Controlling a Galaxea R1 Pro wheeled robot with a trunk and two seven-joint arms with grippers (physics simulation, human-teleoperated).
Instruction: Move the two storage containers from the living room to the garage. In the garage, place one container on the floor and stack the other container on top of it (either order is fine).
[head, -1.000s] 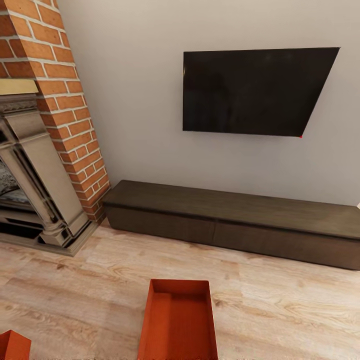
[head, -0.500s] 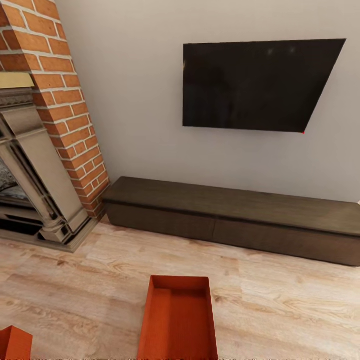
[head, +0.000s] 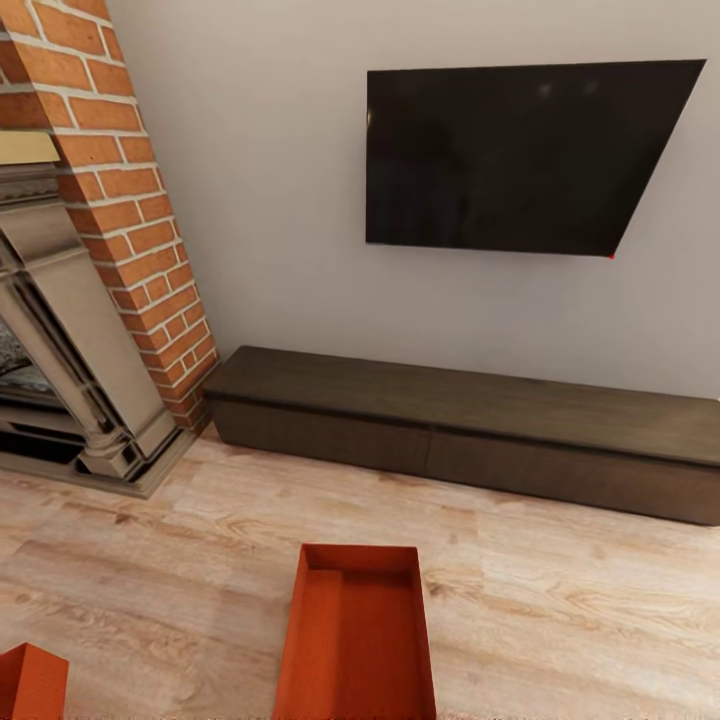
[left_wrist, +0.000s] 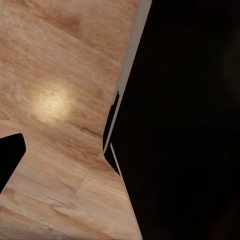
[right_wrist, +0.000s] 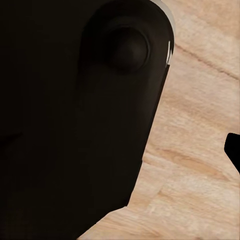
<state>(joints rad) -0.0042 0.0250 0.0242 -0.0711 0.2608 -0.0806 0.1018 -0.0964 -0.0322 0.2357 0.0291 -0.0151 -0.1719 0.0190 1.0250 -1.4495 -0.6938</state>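
I am in the living room, on its light wood-plank floor (head: 560, 610). One orange-red storage container (head: 358, 640) stands open-topped and empty at the bottom centre of the head view, its near end cut off by the frame edge. A corner of the second container (head: 30, 682) shows at the bottom left. In the left wrist view, my left gripper (left_wrist: 120, 160) hangs over the planks, one dark fingertip (left_wrist: 10, 155) at the frame's edge. My right gripper (right_wrist: 120, 150) likewise shows a single fingertip (right_wrist: 234, 150). Both hold nothing. The garage is out of view.
A long low dark cabinet (head: 470, 425) runs along the wall beyond the containers, under a black wall-mounted TV (head: 510, 155). The red brick fireplace (head: 120, 220) with its grey surround (head: 70, 350) stands at the left. Dark robot bodywork (left_wrist: 190, 120) fills much of both wrist views.
The whole head picture has shifted: the TV, cabinet and centre container sit a little higher in frame, so the camera has moved. The containers themselves have not moved.
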